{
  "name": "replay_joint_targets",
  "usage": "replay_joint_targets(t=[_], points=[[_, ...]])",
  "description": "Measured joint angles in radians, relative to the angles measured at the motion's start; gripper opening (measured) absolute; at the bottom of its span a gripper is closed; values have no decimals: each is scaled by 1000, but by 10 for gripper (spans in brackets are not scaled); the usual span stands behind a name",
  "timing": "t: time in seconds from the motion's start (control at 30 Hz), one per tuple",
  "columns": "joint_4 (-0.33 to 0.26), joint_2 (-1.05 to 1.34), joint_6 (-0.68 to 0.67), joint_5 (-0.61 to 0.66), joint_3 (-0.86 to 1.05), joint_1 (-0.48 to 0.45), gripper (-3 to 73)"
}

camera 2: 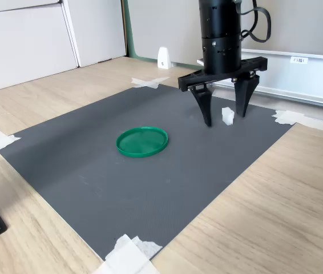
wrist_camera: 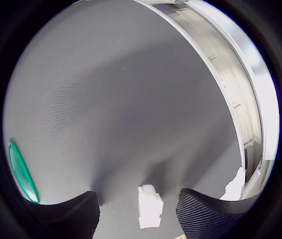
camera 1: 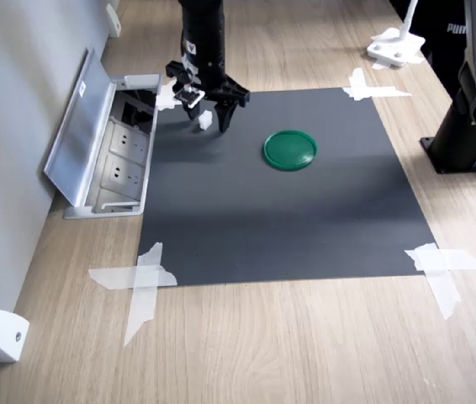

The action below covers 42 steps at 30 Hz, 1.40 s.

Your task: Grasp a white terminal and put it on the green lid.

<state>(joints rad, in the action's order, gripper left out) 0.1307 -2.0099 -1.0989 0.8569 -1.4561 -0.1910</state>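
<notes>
A tiny white terminal [camera 1: 205, 120] [camera 2: 227, 116] stands on the dark grey mat [camera 1: 280, 219], near the mat's far left corner in the first exterior view. My gripper [camera 1: 208, 118] [camera 2: 225, 118] hangs straight down over it, open, with one black finger on each side and a gap to both. In the wrist view the terminal [wrist_camera: 150, 206] shows between the two fingertips [wrist_camera: 206, 211]. The green lid [camera 1: 289, 150] [camera 2: 142, 141] lies flat on the mat, a short way to the first exterior view's right of the terminal; only the lid's edge [wrist_camera: 21, 172] shows in the wrist view.
An open metal socket box [camera 1: 112, 151] with its raised flap borders the mat at the first exterior view's left, close to the gripper. White tape crosses [camera 1: 141, 278] hold the mat's corners. A white wedge piece [camera 1: 4, 335] sits near the wall. A black stand base [camera 1: 473, 126] is at the right.
</notes>
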Motion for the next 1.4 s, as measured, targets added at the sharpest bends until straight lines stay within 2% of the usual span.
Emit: replay_joint_targets(t=[0.27, 0.4, 0.5, 0.73, 0.77, 1.1, 1.27, 1.4], points=[[-1, -5, 7, -18, 0, 0, 634], [-1, -6, 8, -12, 0, 0, 591], [0, -7, 8, -7, 0, 0, 495], [11, -7, 9, -8, 0, 0, 117], [11, -7, 10, -8, 0, 0, 94], [13, 50, 95, 25, -30, 11, 93], [-18, 164, 105, 133, -20, 87, 93], [-58, 294, 112, 162, 78, 158, 93]])
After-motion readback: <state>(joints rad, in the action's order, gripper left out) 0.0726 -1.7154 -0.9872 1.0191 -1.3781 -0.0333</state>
